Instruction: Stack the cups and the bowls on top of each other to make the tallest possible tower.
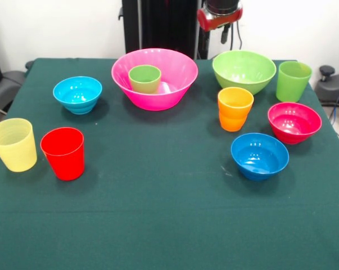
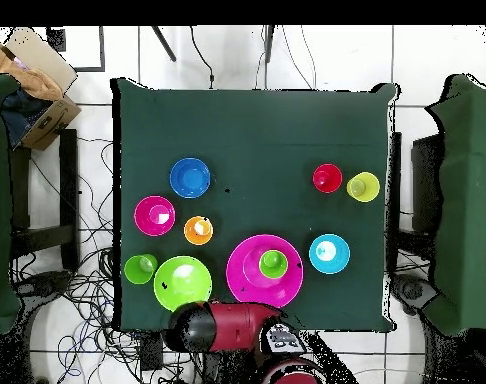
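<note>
We could only see the gripper (image 1: 220, 16) tucked up at the table's far edge above the lime bowl (image 1: 244, 70), and honestly couldn't tell how it was set. The small green cup (image 1: 145, 78) sat upright inside the big pink bowl (image 1: 154, 78). Everything else was loose on the green cloth (image 1: 158, 214): orange cup (image 1: 235, 108), tall lime cup (image 1: 293, 80), magenta bowl (image 1: 294, 122), dark blue bowl (image 1: 260, 155), light blue bowl (image 1: 77, 94), red cup (image 1: 63, 153), yellow cup (image 1: 13, 144).
</note>
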Motion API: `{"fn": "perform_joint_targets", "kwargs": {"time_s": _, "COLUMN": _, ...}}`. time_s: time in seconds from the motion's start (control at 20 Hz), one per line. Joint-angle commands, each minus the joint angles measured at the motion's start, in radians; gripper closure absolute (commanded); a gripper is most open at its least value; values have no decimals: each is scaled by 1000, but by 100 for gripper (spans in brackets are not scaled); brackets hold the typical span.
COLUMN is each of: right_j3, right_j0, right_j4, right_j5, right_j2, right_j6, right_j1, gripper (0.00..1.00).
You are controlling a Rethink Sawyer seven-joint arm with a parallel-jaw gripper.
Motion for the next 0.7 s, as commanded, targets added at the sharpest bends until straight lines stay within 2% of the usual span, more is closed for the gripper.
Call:
{"fn": "perform_joint_targets", "kwargs": {"time_s": 0.05, "right_j3": -84, "right_j0": 9, "right_j4": -18, "right_j5": -108, "right_j2": 5, "right_j6": 181, "right_j1": 55, "gripper": 0}}
{"fn": "perform_joint_targets", "kwargs": {"time_s": 0.45, "right_j3": -88, "right_j0": 0, "right_j4": -39, "right_j5": -181, "right_j2": 6, "right_j6": 170, "right_j1": 84, "gripper": 0}}
{"fn": "perform_joint_targets", "kwargs": {"time_s": 0.7, "right_j3": -139, "right_j0": 30, "right_j4": -23, "right_j5": -276, "right_j2": -1, "right_j6": 190, "right_j1": 182, "gripper": 0}}
